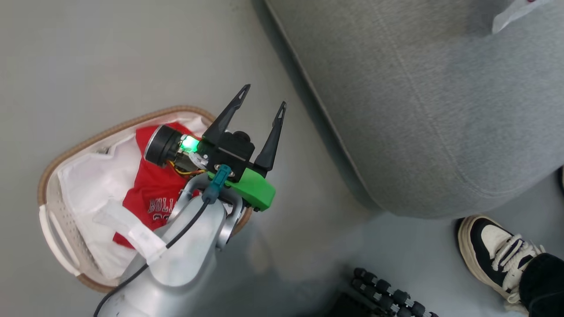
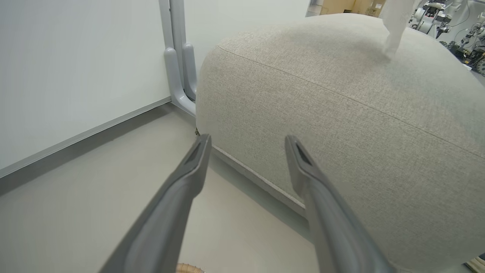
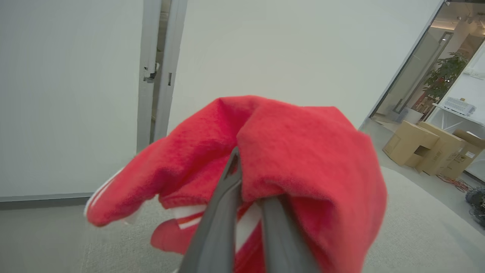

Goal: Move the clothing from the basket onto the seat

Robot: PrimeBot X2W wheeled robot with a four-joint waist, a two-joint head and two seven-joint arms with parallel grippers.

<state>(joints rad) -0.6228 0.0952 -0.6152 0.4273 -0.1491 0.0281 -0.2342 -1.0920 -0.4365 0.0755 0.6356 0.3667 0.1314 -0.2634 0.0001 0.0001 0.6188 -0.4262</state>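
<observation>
Transfer partly done: one red garment (image 3: pixel 310 159) with white stripes hangs pinched in the pressed-together jaws of the right gripper (image 3: pixel 248 178), held over the grey seat (image 3: pixel 416 227) but not yet laid down. A second red garment (image 1: pixel 150 193), printed "BULLS", lies in the basket (image 1: pixel 88 140) on the floor at left, on a white liner sheet (image 1: pixel 97 176). Over the basket's right rim hovers the left gripper (image 1: pixel 263 97), jaws spread and empty, its silver forearm reaching up from the near left, fingers pointing toward the seat. A person's shoe (image 1: pixel 489 246) stands near right.
</observation>
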